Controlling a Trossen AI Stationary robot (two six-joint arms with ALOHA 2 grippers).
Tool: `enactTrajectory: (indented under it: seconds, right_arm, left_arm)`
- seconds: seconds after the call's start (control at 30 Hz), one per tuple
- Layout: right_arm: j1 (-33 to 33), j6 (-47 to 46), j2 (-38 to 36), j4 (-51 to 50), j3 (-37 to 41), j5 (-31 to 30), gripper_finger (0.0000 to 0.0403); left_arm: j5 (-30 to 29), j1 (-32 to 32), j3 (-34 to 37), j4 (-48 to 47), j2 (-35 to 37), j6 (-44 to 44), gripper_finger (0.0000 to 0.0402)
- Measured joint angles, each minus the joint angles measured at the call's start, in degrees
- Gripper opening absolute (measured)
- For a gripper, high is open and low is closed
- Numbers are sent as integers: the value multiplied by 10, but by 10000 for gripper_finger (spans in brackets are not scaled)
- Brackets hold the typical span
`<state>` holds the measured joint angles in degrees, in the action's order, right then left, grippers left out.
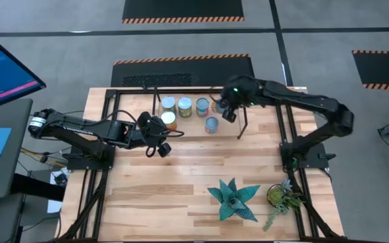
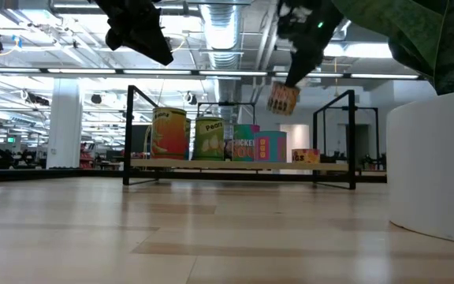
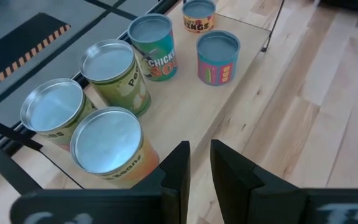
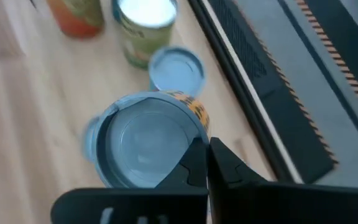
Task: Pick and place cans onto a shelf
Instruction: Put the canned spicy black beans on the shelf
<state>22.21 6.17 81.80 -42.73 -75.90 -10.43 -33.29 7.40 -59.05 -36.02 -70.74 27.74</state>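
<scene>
Low view shows the right gripper [image 2: 284, 85] with jaws pinched on an orange can [image 2: 282, 99], held upright above the shelf [image 2: 243, 165]. Its empty spot sits below and to the right, at 5 o'clock. Left gripper [image 1: 159, 138] waits nearby, jaws narrow, holding nothing.

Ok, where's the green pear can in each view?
High: pear can in the back row on the shelf, second from left.
Low: second from left.
Left wrist: mid-row, green label.
Right wrist: beyond the held can, bright lid.
Landmark: the teal chicken can beside it.
</scene>
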Motion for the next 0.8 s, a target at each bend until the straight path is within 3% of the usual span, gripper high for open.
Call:
enactTrajectory:
  seconds: [0.27, 0.8]
  right_arm:
    - [34, 87, 110, -51, -75, 0, 3]
    - [40, 123, 230, -51, -127, -3, 4]
  left_arm:
    - [-5, 0, 0, 0, 0, 6, 52]
    - [-6, 0, 0, 0, 0, 8, 52]
